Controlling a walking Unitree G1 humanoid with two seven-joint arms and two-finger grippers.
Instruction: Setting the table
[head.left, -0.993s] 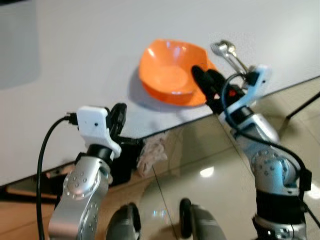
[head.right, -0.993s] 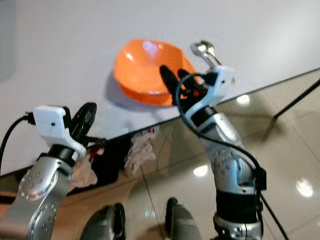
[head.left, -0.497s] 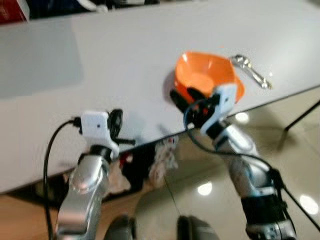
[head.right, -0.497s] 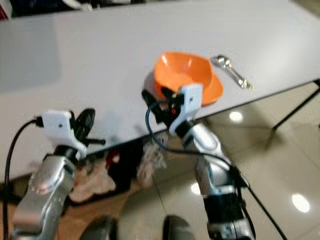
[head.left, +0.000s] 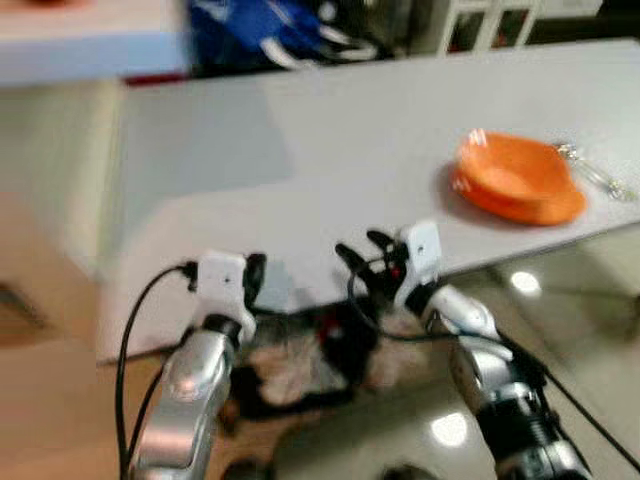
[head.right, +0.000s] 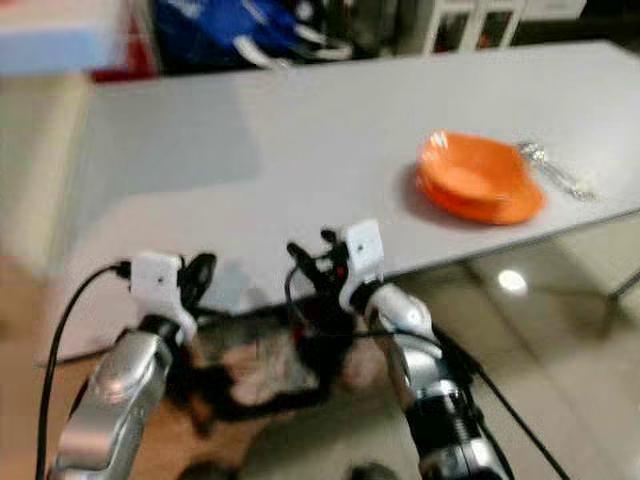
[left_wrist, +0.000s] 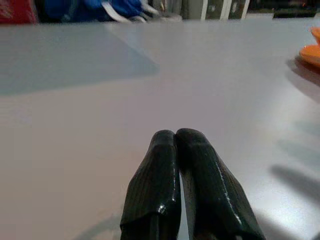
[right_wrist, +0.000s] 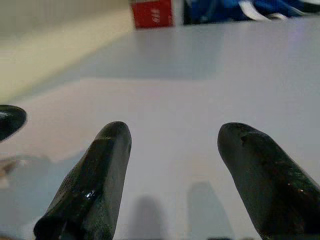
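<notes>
An orange bowl (head.left: 515, 178) rests on the grey-white table (head.left: 300, 170) near its front right edge, and a metal spoon (head.left: 595, 172) lies just right of it. My right gripper (head.left: 362, 258) is open and holds nothing. It hovers at the table's near edge, well left of the bowl. In the right wrist view its fingers (right_wrist: 107, 165) stand wide apart over bare tabletop. My left gripper (head.left: 255, 275) is at the near edge further left. In the left wrist view its fingertips (left_wrist: 175, 137) are pressed together, shut on nothing, with the bowl (left_wrist: 312, 50) far off.
A blue bag (head.left: 270, 30) and white furniture (head.left: 480, 20) stand behind the table. A red box (right_wrist: 152, 12) sits past the far edge. Crumpled cloth and dark items (head.left: 320, 350) lie under the table on the glossy floor (head.left: 560, 300).
The view has pulled back and swung left, so the bowl now sits far right. My right gripper has come away from the bowl's rim to the near table edge.
</notes>
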